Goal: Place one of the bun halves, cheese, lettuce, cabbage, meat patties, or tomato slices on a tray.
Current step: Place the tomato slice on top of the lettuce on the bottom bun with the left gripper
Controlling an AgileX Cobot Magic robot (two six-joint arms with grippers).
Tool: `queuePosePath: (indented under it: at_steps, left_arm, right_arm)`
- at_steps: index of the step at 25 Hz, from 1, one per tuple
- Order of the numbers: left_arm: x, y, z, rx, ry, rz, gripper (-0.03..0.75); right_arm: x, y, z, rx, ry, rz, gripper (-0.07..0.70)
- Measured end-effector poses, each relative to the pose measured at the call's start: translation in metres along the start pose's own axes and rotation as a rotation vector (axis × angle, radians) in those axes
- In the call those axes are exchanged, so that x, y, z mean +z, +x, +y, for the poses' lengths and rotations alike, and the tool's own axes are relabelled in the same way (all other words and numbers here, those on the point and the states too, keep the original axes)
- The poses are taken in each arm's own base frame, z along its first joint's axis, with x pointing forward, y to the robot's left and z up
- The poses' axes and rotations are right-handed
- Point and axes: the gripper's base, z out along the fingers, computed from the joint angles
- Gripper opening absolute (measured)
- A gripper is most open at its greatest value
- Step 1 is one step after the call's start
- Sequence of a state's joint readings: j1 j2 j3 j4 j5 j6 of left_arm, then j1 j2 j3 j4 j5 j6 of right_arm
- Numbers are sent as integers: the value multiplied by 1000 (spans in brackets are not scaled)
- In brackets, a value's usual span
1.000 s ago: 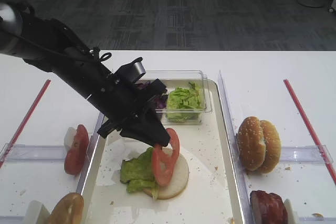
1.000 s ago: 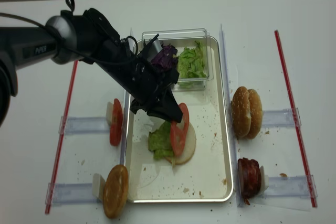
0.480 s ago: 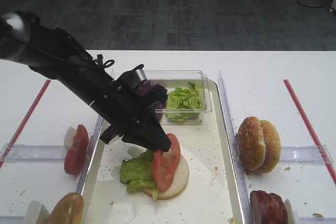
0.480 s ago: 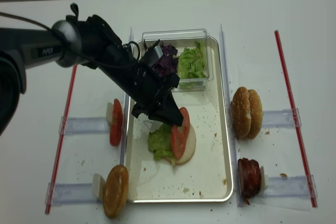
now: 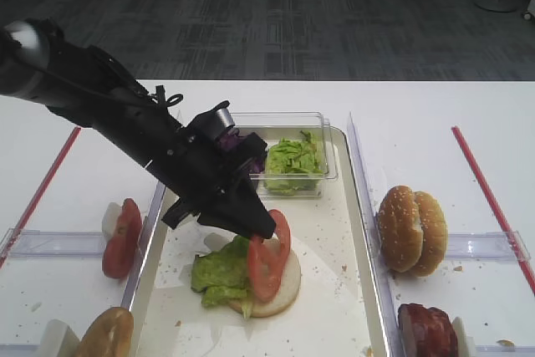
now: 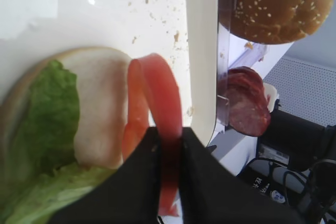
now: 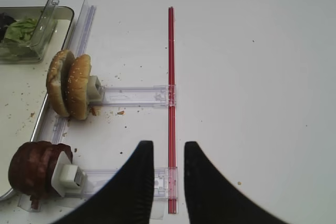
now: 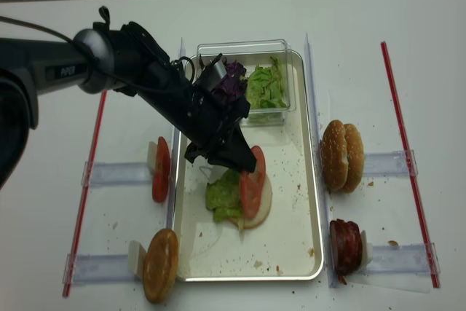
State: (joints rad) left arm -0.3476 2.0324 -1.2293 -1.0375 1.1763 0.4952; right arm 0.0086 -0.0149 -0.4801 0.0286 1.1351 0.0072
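The left claw [image 6: 167,145] pinches the tomato slice [image 6: 155,95] by its rim; thin, floppy and slippery, it tears easily.

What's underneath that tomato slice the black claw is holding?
Under the tomato slice lies a pale bun half with lettuce on its left, on the tray. The slice covers part of the bun's face.

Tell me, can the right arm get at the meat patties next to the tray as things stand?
Probably yes. The right gripper is partly open and empty and hovers beside the meat patties, with a clear plastic strip and a red rod between; the left gripper is busy over the tray.
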Motion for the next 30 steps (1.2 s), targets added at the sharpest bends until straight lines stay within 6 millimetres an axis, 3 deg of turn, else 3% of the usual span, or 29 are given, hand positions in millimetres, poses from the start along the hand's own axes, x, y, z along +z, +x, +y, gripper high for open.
queuePosePath:
  at_steps: [19, 30]
  left_arm:
    - [0, 1, 2, 12, -22, 12, 47]
    - [6, 3, -2, 44, -32, 33, 159]
  right_arm:
    - [0, 0, 0, 0, 0, 0, 193]
    - [0, 0, 0, 0, 0, 0, 193]
